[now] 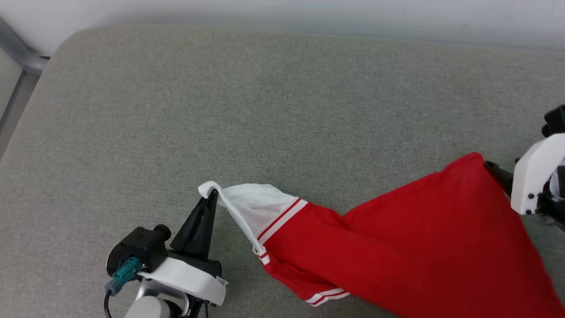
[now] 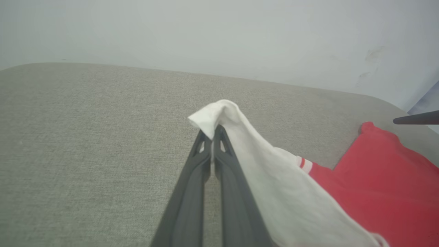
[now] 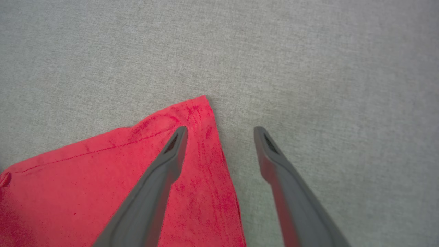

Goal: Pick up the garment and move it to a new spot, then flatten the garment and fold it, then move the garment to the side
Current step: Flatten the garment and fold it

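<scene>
The garment [image 1: 419, 247], red with a white sleeve and red-and-white striped trim, stretches across the grey cushion from lower middle to lower right. My left gripper [image 1: 213, 192] is shut on the tip of the white sleeve [image 2: 219, 113], holding it lifted a little. My right gripper [image 3: 220, 129] stands open above the garment's red hem corner [image 3: 200, 109]; its left finger is over the cloth, its right finger over bare cushion, nothing between them. In the head view one dark finger [image 1: 496, 171] of the right gripper sits at that red corner.
The grey fabric cushion [image 1: 265, 110] spreads wide behind and to the left of the garment. A pale wall [image 1: 309, 13] runs along its far edge. A metal frame post [image 1: 17, 66] stands at the far left corner.
</scene>
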